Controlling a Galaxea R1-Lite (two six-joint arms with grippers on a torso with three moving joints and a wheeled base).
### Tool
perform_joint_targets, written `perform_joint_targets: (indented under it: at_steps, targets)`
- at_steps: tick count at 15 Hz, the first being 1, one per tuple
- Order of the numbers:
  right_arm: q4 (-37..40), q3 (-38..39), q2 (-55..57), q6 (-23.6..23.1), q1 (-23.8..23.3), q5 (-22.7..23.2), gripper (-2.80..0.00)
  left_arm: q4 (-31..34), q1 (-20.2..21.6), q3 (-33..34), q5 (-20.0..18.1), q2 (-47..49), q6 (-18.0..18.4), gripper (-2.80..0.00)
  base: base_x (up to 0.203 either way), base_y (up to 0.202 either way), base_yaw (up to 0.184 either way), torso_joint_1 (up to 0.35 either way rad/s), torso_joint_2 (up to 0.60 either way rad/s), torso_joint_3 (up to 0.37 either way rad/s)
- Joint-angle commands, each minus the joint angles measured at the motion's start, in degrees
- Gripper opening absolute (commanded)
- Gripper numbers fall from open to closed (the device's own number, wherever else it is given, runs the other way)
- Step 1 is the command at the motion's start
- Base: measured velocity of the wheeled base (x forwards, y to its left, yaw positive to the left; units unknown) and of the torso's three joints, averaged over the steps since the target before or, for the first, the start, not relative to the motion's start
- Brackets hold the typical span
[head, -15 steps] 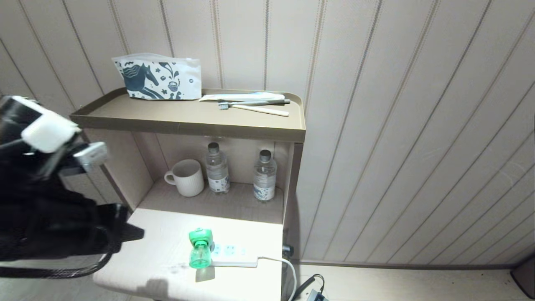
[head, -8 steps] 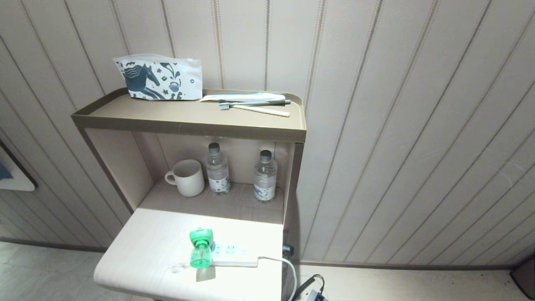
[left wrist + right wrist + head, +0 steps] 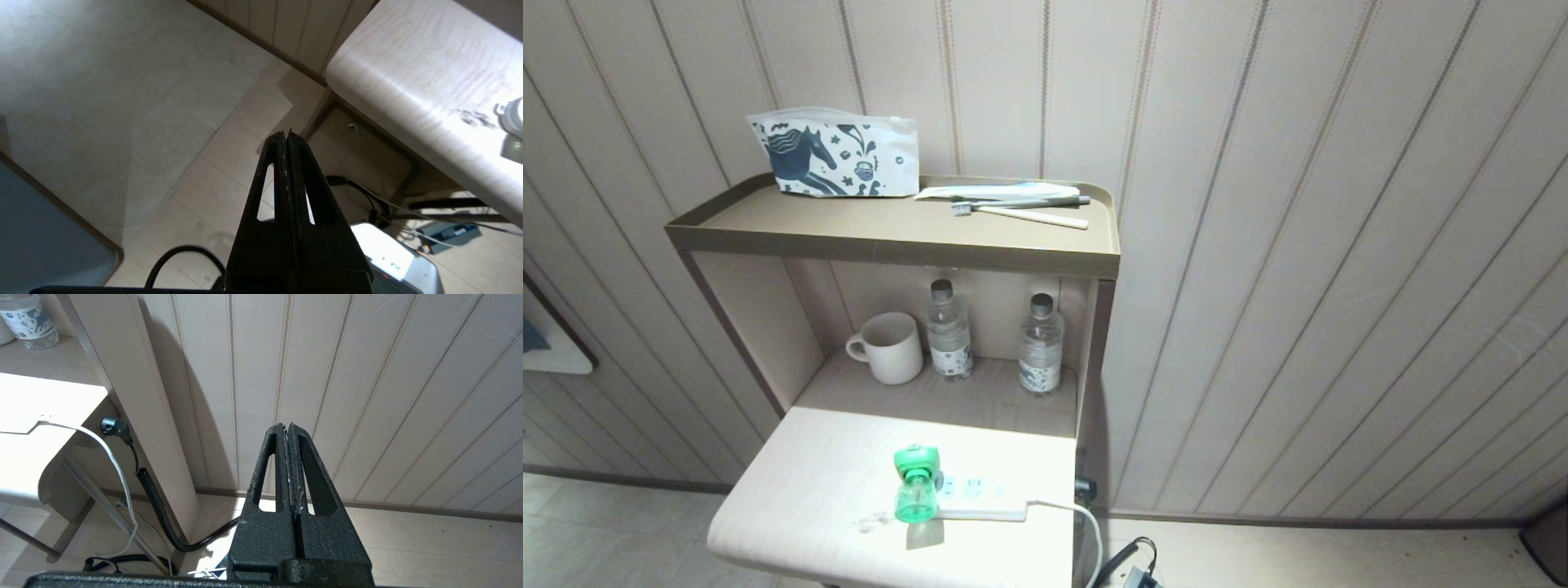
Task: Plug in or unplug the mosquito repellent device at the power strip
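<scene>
We see the green repellent device (image 3: 915, 483) lying on the pale counter (image 3: 809, 490), its bottle beside the left end of the power strip (image 3: 977, 498). Left tool (image 3: 287, 136) is closed & empty, low over the floor beside the counter; right tool (image 3: 287, 428) closed, empty, parked near the wall. Device looks light, hard plastic, smooth; we'd grip the squarish head, not the bottle.

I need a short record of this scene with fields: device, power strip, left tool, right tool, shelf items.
device: mosquito repellent device at the left end of the power strip, on the table
left tool: left tool shut, empty, over the floor beside the table
right tool: right tool shut, empty, facing the wall
shelf items: mug, two water bottles
</scene>
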Motion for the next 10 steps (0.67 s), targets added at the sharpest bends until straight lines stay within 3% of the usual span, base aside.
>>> perform_joint_targets:
  at_steps: [1,3,5,7,8,10]
  targets:
    - [0.0,0.0,0.1,0.0,0.0,0.0,-2.8,-10.9,0.6,7.5,0.7,-2.6,2.9,-2.8,0.0,0.0,0.0,0.0,0.0,0.0]
    - [0.0,0.0,0.1,0.0,0.0,0.0,-2.8,-20.7,3.9,14.7,3.0,-4.2,11.4,-2.8,0.0,0.0,0.0,0.0,0.0,0.0]
    - [0.0,0.0,0.1,-0.1,0.1,0.0,-2.8,-23.0,6.4,15.6,2.7,-9.9,16.6,-2.8,0.0,0.0,0.0,0.0,0.0,0.0]
    - [0.0,0.0,0.1,-0.1,0.1,0.0,-2.8,-23.7,6.6,15.9,-3.7,-16.0,19.7,-2.8,0.0,0.0,0.0,0.0,0.0,0.0]
    - [-0.1,0.0,0.1,-0.1,0.0,0.0,-2.8,-24.6,6.7,16.3,-10.6,-17.6,22.8,-2.8,0.0,0.0,0.0,0.0,0.0,0.0]
    - [-0.1,0.0,0.0,-0.1,0.0,0.0,-2.8,-32.2,6.7,19.7,-16.9,-18.5,25.2,-2.8,0.0,0.0,0.0,0.0,0.0,0.0]
